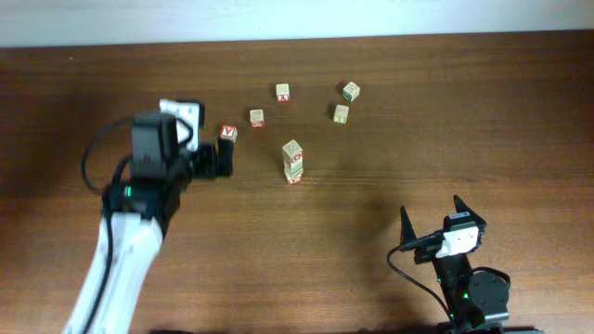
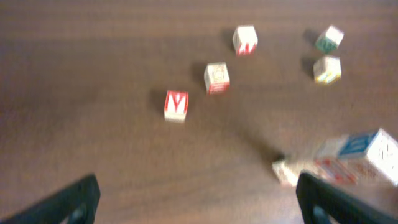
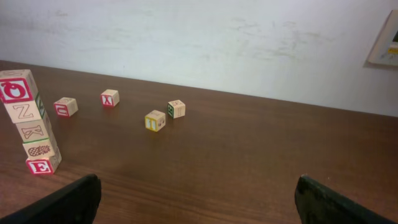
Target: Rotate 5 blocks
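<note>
A leaning tower of several light-wood blocks stands mid-table; in the right wrist view the tower has a red "E" at its base. Loose blocks lie behind it: a red-printed one, a green-printed one and a yellow-green one. My left gripper hovers open left of the tower, just in front of the red "Y" cube. The left wrist view, with the left gripper empty, shows the tower at the right. My right gripper is open and empty at the front right.
A red "Y" cube sits right by the left fingers, also seen as the red cube. A red "X" cube lies farther back. A white wall rises behind the table's far edge.
</note>
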Tool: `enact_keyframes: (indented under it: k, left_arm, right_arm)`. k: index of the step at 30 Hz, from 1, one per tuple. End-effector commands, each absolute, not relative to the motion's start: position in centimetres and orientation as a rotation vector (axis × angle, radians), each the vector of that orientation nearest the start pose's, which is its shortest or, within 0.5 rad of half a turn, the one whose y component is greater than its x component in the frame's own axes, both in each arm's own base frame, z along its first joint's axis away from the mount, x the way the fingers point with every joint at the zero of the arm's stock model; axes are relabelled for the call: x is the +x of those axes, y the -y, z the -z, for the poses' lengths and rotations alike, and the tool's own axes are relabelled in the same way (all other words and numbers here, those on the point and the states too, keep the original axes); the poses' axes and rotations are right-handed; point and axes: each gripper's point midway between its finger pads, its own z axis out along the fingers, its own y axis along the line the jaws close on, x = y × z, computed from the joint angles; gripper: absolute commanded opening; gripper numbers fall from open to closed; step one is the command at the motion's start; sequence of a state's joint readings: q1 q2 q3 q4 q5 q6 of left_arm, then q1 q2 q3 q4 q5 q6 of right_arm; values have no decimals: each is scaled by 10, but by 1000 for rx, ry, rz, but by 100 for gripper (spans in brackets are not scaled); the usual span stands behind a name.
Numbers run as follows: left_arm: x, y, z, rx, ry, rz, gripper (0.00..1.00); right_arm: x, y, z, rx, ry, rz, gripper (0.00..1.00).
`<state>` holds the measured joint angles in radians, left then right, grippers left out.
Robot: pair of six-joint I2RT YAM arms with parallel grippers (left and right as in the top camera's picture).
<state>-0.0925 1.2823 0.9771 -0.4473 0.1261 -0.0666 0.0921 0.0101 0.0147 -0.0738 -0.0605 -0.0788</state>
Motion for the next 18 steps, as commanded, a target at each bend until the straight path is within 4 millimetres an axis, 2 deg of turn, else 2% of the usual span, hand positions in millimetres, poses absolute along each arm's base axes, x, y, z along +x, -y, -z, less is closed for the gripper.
enact_keyframes:
  k: [1,3,5,8,15,18]
  left_arm:
    - [339,51,-184,191,-2213,159,99]
    - [319,49,-186,260,-2107,117,99]
    - [307,48,-184,295,-2066,93,99]
    - [285,42,-170,281,-2017,64,99]
    - [268,18,-158,178,-1850,-65,99]
    - [267,15,-148,165,-1815,-71,99]
  right_arm:
    - [244,-29,-157,-168,-1634,-48,99]
    - [244,-29,-157,-167,-1634,-48,99]
    - [244,-29,-157,-168,-1634,-48,99]
    - [244,-29,-157,-167,-1634,-48,98]
    - [244,-29,-157,-167,-1634,-48,99]
    - [244,-29,-157,-167,-1634,-48,99]
